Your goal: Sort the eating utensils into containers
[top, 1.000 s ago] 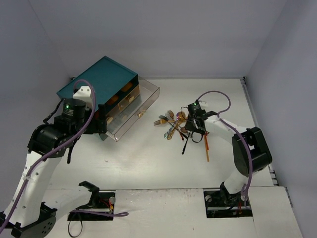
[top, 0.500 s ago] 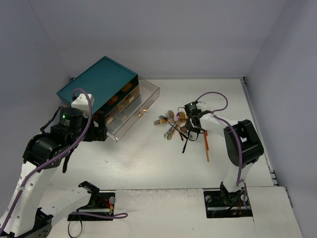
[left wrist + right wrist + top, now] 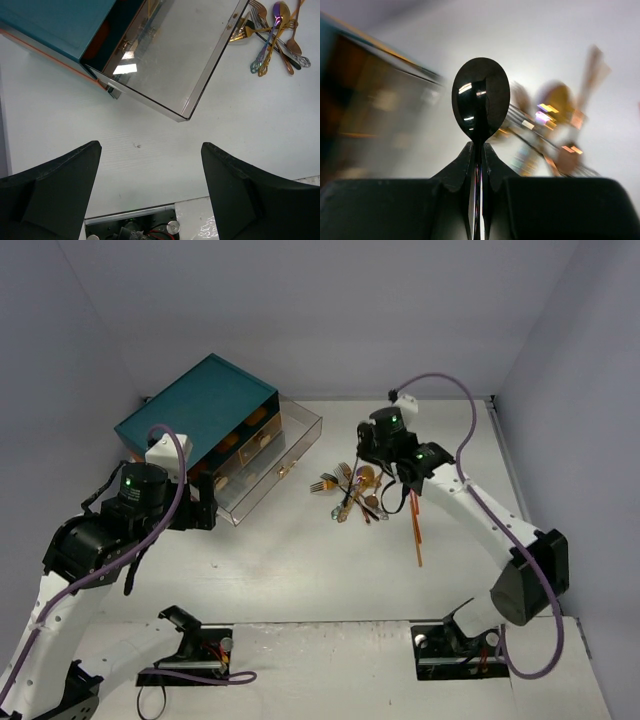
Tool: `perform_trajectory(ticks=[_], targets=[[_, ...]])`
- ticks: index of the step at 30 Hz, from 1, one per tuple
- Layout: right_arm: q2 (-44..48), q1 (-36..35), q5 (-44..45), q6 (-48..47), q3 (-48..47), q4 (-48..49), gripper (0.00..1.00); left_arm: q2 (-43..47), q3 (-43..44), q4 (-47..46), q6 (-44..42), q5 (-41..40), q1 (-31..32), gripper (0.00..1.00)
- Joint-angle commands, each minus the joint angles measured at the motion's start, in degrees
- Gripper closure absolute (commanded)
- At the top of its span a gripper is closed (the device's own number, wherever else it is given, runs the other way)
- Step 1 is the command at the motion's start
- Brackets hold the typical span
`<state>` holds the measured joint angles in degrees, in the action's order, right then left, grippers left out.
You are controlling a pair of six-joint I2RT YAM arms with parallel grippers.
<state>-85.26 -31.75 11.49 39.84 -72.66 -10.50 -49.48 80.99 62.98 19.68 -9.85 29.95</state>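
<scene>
- My right gripper (image 3: pixel 477 152) has its jaws clamped on the stem of a black spoon (image 3: pixel 480 100), bowl up in the wrist view, to the right of the teal chest (image 3: pixel 195 405).
- The other utensils (image 3: pixel 350 490) lie heaped right of the chest, just past its pulled-out clear drawer (image 3: pixel 170 55).
- An orange chopstick (image 3: pixel 415 530) lies farther right of the chest, apart from the heap.
- My left gripper (image 3: pixel 151 150) hangs in front of the chest, near the drawer's corner, jaws wide apart.
</scene>
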Motion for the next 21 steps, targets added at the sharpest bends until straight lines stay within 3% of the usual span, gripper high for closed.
perform_trajectory(ticks=[1,8,15,18,21], targets=[[1.8,-5.1,1.0,8.0,-13.5,4.3,1.00,0.0,1.6,-1.9,-0.2,-2.2,0.3,0.21],[-11.6,-15.8,6.6,14.0,-27.0,13.9,1.00,-0.3,2.5,-1.8,0.1,-1.9,0.4,0.21],[-23.6,-19.1,13.6,19.8,-33.2,15.3,1.00,1.8,1.5,-1.5,0.9,-1.8,0.5,0.21],[-25.7,-19.4,14.7,18.1,-35.3,15.3,0.87,2.1,1.2,-1.5,1.5,-1.5,0.5,0.21],[-26.7,-19.4,14.5,14.7,-36.9,15.2,0.62,2.6,1.0,-1.5,1.8,-1.0,0.5,0.21]])
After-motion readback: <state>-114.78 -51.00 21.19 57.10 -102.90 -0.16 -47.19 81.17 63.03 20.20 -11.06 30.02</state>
